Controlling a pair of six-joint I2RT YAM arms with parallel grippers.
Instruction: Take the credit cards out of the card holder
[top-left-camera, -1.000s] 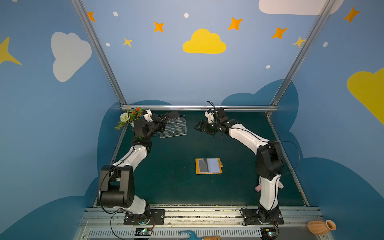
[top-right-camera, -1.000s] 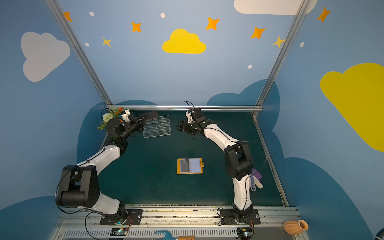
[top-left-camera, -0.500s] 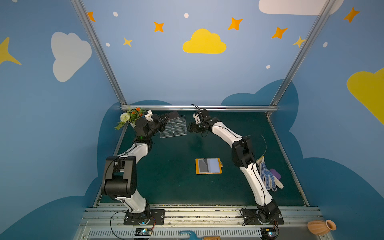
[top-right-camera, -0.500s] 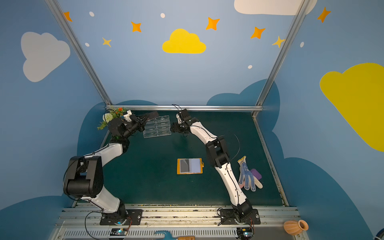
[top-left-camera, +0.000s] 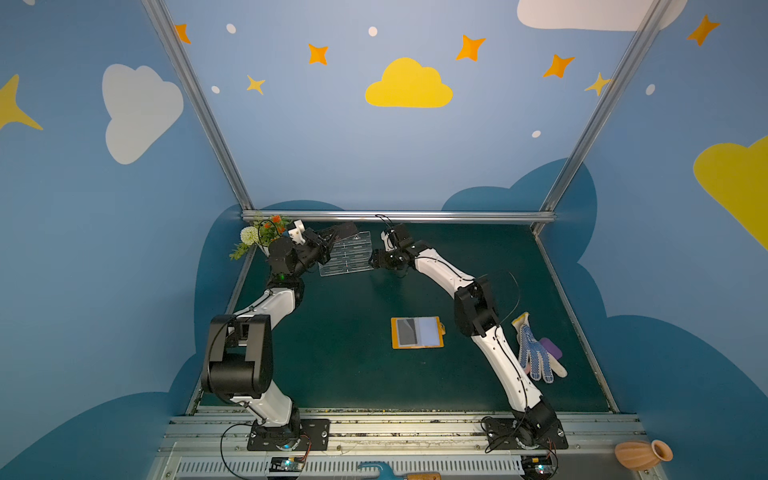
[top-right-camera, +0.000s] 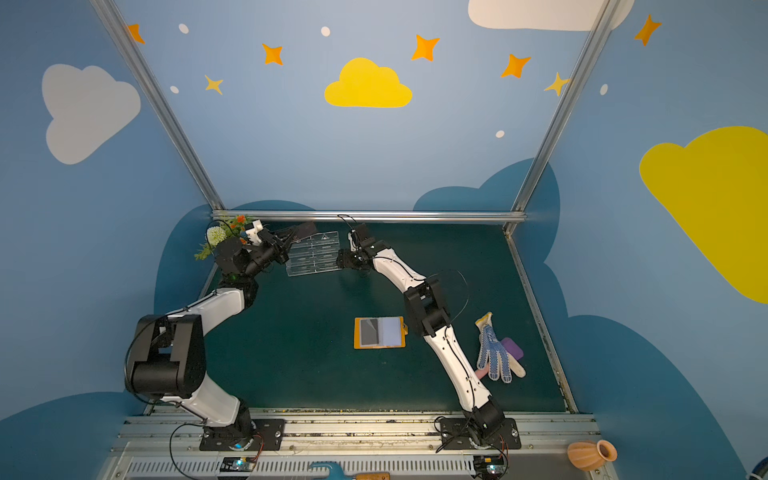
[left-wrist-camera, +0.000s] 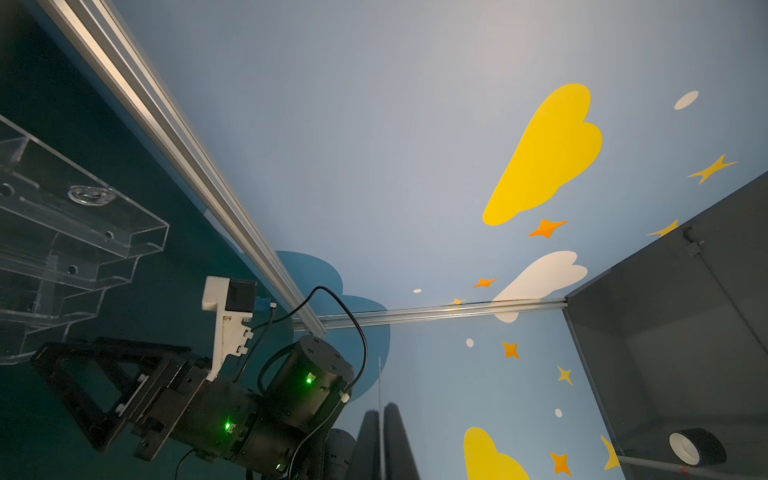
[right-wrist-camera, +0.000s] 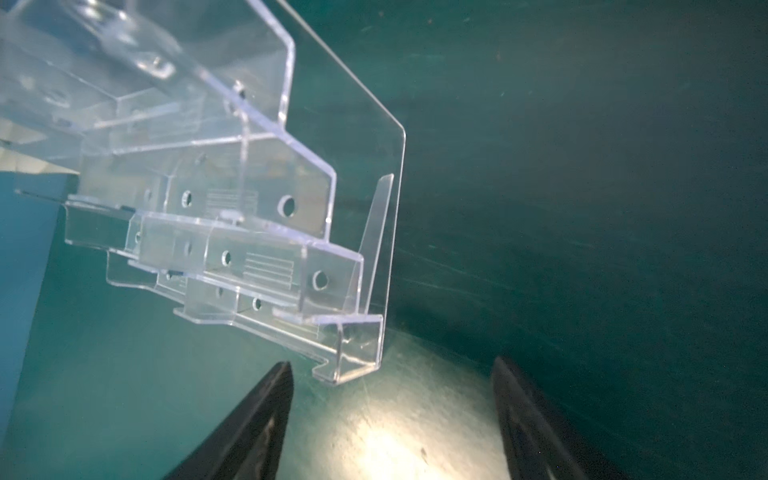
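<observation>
- Mid-surface, the holder (top-left-camera: 417, 332) lies open and flat. Its orange border shows all round and a small snap tab sits on its right edge.
- Its left sleeve page looks dark grey and its right page pale. Whether a card sits in either I cannot tell, and any print there is too small to read.
- Bare green surface (top-left-camera: 332, 365) lies open on every side of the holder. The right arm's elbow is near, to its right, in both top views.
- One dark card (top-left-camera: 347, 230) is out of the holder, pinched in the left hand (top-left-camera: 332, 237), whose jaws are closed tight on it. It hangs over the top tier of the clear stand (top-left-camera: 345, 257) at the back.
- The left wrist view shows the card edge-on as a thin line between the fingers (left-wrist-camera: 397, 440). Its markings cannot be read.
- The right hand (right-wrist-camera: 391, 363) is spread wide and holds nothing. It hangs low over the surface, with the stand's lower corner just beside its fingertips.
- The stand's tiers carry etched patches of fine parallel lines next to round holes. I cannot make out letters in them.
- The stand sits close to the back rail (top-left-camera: 399, 216), and flowers (top-left-camera: 257, 237) fill the back left corner behind the left arm.
- A glove (top-left-camera: 534, 357) and a purple block (top-left-camera: 550, 347) lie near the surface's right edge, well apart from the holder.
</observation>
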